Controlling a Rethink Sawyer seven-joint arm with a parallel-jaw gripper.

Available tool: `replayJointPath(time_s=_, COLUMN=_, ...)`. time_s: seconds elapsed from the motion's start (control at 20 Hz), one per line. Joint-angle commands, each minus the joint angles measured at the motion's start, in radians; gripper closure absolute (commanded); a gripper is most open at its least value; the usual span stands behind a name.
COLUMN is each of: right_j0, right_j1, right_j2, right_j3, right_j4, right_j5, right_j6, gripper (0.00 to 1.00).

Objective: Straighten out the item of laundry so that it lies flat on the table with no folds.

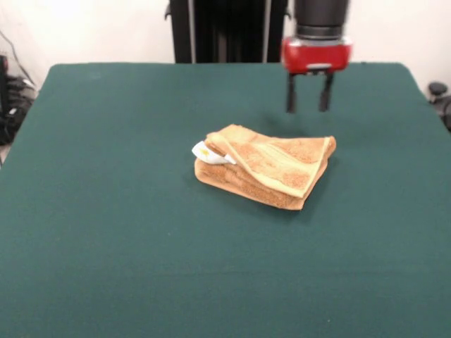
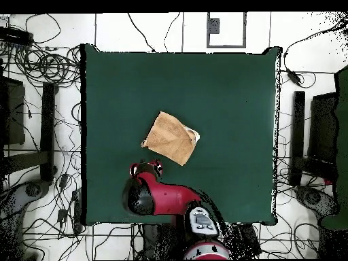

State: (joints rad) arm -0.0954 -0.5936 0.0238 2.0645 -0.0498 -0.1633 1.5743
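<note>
The orange-tan towel [image 1: 271,167] lies folded in several layers near the middle of the dark green table [image 1: 106,211]. Its white care tag [image 1: 207,153] sticks out at its left end. My gripper [image 1: 308,100] hangs above the table just behind the towel's right end, open and empty, not touching the cloth. In the overhead view the towel [image 2: 170,138] is a folded, roughly four-sided patch on the table [image 2: 231,95], with the tag [image 2: 196,135] at its right edge. The gripper [image 2: 146,167] is just below the towel's lower left corner.
The black pedestal [image 1: 225,32] stands at the table's far side. The red arm [image 2: 166,195] reaches in over the table's lower edge. Cables [image 2: 47,64] and dark equipment stands [image 2: 299,136] lie on the floor round the table.
</note>
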Motion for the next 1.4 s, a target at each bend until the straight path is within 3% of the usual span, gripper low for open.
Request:
replayJointPath(time_s=0.05, right_j0=-0.205, right_j1=0.065, right_j2=0.151, right_j3=-0.044, right_j4=-0.143, right_j5=0.079, right_j6=0.052, gripper=0.0)
replayJointPath(time_s=0.3, right_j0=-0.332, right_j1=0.095, right_j2=0.221, right_j3=-0.123, right_j4=-0.243, right_j5=0.17, right_j6=-0.018, gripper=0.0)
replayJointPath(time_s=0.55, right_j0=-0.351, right_j1=0.162, right_j2=0.238, right_j3=-0.191, right_j4=-0.308, right_j5=0.151, right_j6=-0.001, gripper=0.0)
replayJointPath(time_s=1.05, right_j0=-0.265, right_j1=0.326, right_j2=0.219, right_j3=-0.347, right_j4=-0.331, right_j5=0.01, right_j6=0.099, gripper=0.0)
replayJointPath(time_s=1.4, right_j0=-0.181, right_j1=0.331, right_j2=0.155, right_j3=-0.356, right_j4=-0.261, right_j5=-0.04, right_j6=0.175, gripper=0.0)
